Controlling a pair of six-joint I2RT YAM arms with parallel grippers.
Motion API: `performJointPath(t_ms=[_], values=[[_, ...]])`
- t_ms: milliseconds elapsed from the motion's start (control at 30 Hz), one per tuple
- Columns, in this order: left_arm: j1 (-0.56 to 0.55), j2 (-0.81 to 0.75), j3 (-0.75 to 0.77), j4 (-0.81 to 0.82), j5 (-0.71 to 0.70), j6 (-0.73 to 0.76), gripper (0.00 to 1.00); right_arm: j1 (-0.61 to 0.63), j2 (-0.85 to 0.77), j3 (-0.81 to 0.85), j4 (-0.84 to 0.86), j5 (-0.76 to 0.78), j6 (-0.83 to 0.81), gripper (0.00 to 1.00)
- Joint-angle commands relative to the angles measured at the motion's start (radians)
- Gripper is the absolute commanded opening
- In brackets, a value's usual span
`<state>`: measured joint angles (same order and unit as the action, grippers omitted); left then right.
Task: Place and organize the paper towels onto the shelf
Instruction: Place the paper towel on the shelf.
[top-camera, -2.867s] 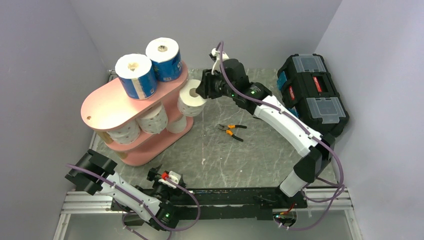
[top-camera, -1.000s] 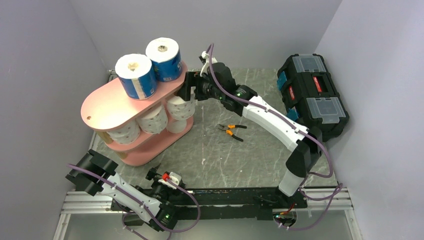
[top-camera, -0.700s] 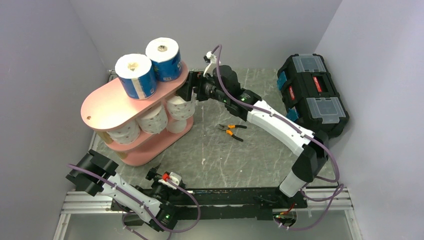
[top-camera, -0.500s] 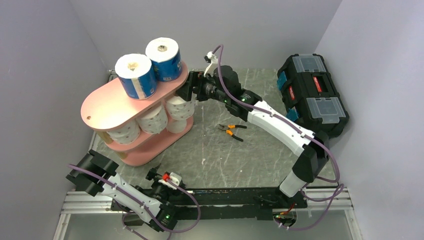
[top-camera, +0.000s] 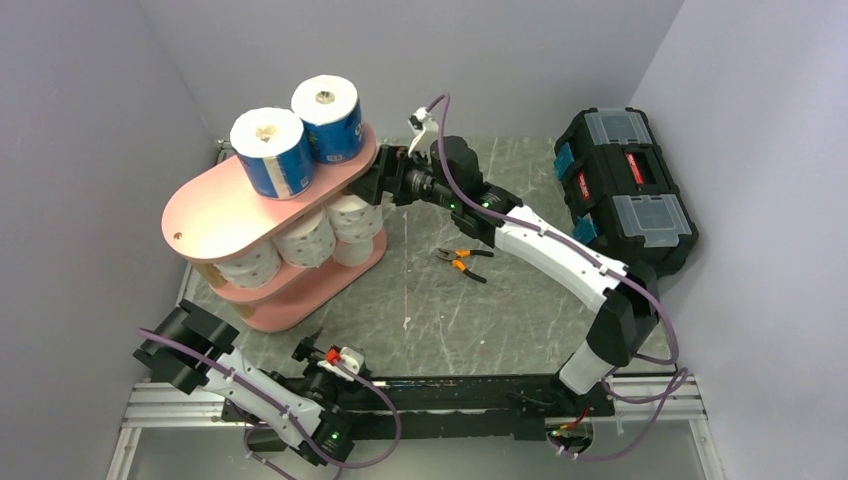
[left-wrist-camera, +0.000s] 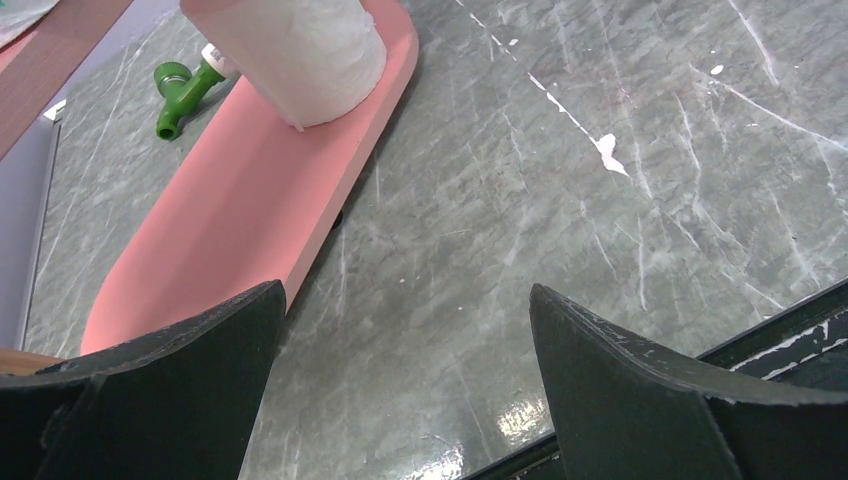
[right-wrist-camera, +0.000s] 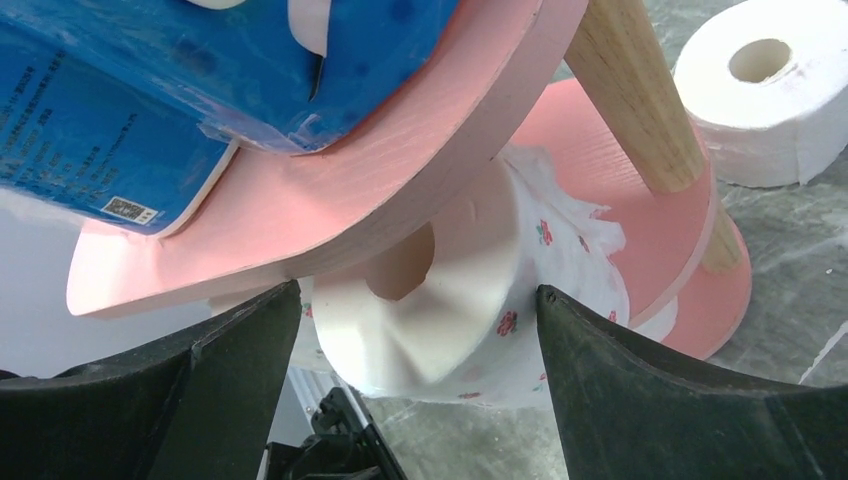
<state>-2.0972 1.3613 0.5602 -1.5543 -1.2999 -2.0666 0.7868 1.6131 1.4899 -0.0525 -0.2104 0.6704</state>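
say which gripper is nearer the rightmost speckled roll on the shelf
Right. The right gripper straddles the speckled roll; the left gripper hangs low beside the near end of the shelf.

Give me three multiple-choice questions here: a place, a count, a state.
1. Where do the pliers lie? A: on the shelf's top board. B: on the table, between shelf and toolbox. C: in the toolbox.
2. How many blue-wrapped rolls stand on the top board? A: one. B: four. C: two.
3. The left gripper is: A: open, empty. B: shut on a roll. C: shut on the pliers.
Answers: B, they lie on bare table; C, two stand side by side; A, its fingers are apart with only table between.
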Motion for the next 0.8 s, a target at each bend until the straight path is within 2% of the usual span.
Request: performJointPath(t_ms=[0, 233, 300, 333, 500, 567, 633, 700, 767], values=[[-0.012, 0.004, 0.014, -0.020, -0.018, -0.376, 0.99, -0.001, -0.093, -0.006, 0.057, 0.045, -0.037, 0.90], [-0.012, 0.005, 0.017, -0.020, -0.015, -0.373, 0.99, -0.021, -0.215, -0.065, -0.002, 0.077, -0.100, 0.93], [-0.012, 0.004, 0.019, -0.022, -0.015, -0.369, 0.99, -0.020, -0.259, -0.118, 0.008, 0.080, -0.137, 0.90], [-0.012, 0.004, 0.020, -0.022, -0.016, -0.366, 0.99, -0.020, -0.282, -0.153, 0.016, 0.086, -0.158, 0.86], [-0.011, 0.005, 0.010, -0.021, 0.004, -0.409, 0.98, -0.020, -0.366, -0.349, 0.081, 0.124, -0.231, 0.51], [-0.013, 0.008, -0.002, -0.020, 0.017, -0.451, 0.90, -0.020, -0.380, -0.408, 0.129, 0.115, -0.238, 0.26], [-0.012, 0.015, -0.014, -0.020, 0.032, -0.492, 0.76, -0.019, -0.384, -0.455, 0.183, 0.095, -0.240, 0.00], [-0.012, 0.033, -0.017, -0.013, 0.044, -0.509, 0.65, -0.019, -0.367, -0.472, 0.211, 0.069, -0.248, 0.00], [-0.012, 0.054, -0.017, -0.002, 0.050, -0.511, 0.62, -0.019, -0.335, -0.461, 0.220, 0.038, -0.260, 0.00]])
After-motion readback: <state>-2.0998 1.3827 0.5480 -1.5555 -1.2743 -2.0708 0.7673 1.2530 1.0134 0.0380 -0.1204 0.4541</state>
